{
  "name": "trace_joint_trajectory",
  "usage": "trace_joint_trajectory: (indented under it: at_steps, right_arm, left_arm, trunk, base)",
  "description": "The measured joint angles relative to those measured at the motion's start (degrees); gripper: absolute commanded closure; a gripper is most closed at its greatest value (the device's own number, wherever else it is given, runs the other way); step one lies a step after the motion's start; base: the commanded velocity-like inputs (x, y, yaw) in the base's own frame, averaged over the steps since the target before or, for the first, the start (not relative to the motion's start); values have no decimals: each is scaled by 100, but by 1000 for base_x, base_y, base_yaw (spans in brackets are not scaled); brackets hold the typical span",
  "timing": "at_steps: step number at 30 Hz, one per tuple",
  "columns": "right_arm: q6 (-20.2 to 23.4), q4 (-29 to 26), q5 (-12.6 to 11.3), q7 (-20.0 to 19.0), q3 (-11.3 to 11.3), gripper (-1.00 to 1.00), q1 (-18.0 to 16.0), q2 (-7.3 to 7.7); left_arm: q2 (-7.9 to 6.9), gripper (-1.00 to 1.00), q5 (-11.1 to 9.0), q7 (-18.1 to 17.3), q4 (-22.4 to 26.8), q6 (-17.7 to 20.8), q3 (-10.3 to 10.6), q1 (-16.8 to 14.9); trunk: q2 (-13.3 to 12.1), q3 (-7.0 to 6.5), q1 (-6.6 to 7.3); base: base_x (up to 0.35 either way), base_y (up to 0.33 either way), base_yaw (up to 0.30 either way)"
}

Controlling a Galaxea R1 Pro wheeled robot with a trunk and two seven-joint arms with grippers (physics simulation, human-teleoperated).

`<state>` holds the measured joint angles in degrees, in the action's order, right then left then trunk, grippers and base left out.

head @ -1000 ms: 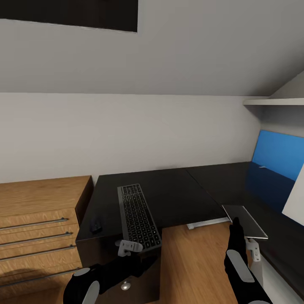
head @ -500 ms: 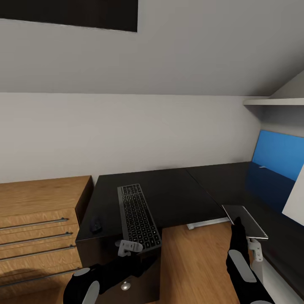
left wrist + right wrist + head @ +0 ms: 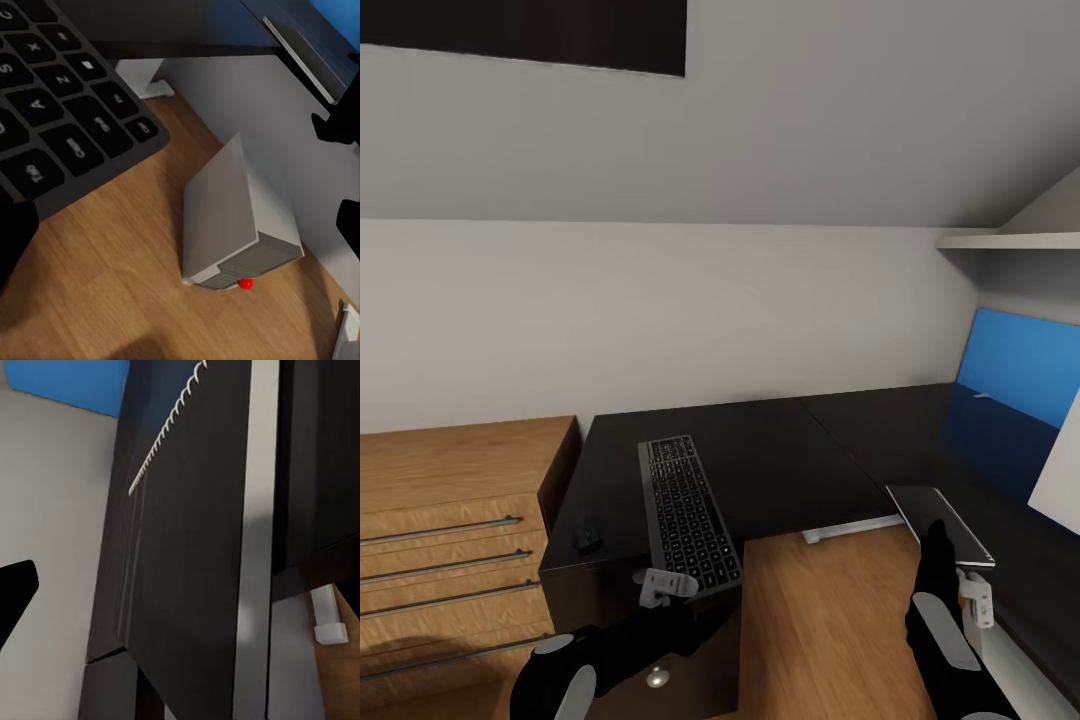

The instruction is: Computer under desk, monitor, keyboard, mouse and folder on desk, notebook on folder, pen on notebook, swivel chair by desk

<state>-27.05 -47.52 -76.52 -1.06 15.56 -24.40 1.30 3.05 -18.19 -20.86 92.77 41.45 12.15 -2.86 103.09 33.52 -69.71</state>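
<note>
We saw a glossy black desk [image 3: 780, 470], a matt-keyed keyboard [image 3: 685, 510], a grained wood drawer chest [image 3: 450, 500] with metal handles.

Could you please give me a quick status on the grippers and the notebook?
Right gripper at the notebook's near edge on the desk; grasp unclear. Left gripper by the keyboard, state unclear. Nothing blocking.

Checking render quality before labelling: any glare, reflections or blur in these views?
Head view: the glossy desk mirrors the blue wall panel; everything sharp. Left wrist view: keyboard edges slightly soft; the computer casts a faint shadow. Right wrist view: no glare.
</note>
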Motion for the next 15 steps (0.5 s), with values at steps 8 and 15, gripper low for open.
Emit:
trace_joint_trajectory:
  at_steps: [8, 15]
  right_arm:
    - [1, 4, -5, -4, -11, -100, 0, -3]
    - [1, -10, -4, -10, -63, -100, -1, -29]
  left_arm:
    - [0, -100, 1, 0, 0, 0, -5, 0]
    - [0, -100, -1, 0, 0, 0, -5, 0]
  trunk:
    - [0, 0, 0]
    - [0, 0, 0]
  base:
    - [0, 0, 0]
    - [0, 0, 0]
